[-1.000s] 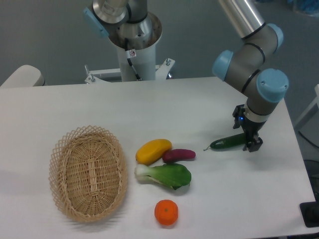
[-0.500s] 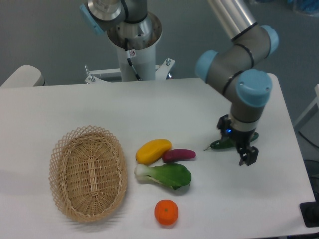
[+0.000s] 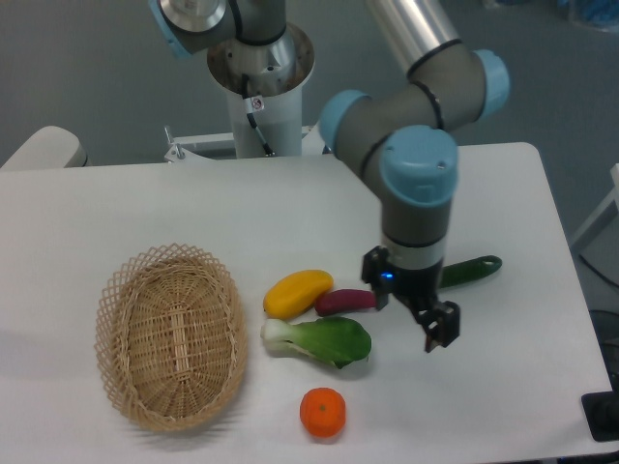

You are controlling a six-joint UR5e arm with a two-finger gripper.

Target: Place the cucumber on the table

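The dark green cucumber point(image 3: 472, 270) lies flat on the white table point(image 3: 145, 203) at the right. Its left end is hidden behind my arm's wrist. My gripper point(image 3: 410, 311) hangs well above the table, left of and slightly in front of the cucumber. It is open with nothing between its fingers, and it does not touch the cucumber. One black fingertip point(image 3: 441, 329) points toward the table's front, and the gripper's other side sits close to the purple eggplant point(image 3: 345, 302).
A yellow vegetable point(image 3: 298, 293), a leafy bok choy point(image 3: 325, 340) and an orange point(image 3: 322, 412) lie left of and below the gripper. A woven wicker basket point(image 3: 171, 333) stands at the left. The robot base point(image 3: 259, 87) rises at the table's back edge.
The gripper let go of the cucumber, which now rests on the table at the right. The arm swung left and toward the front, ending near the eggplant.
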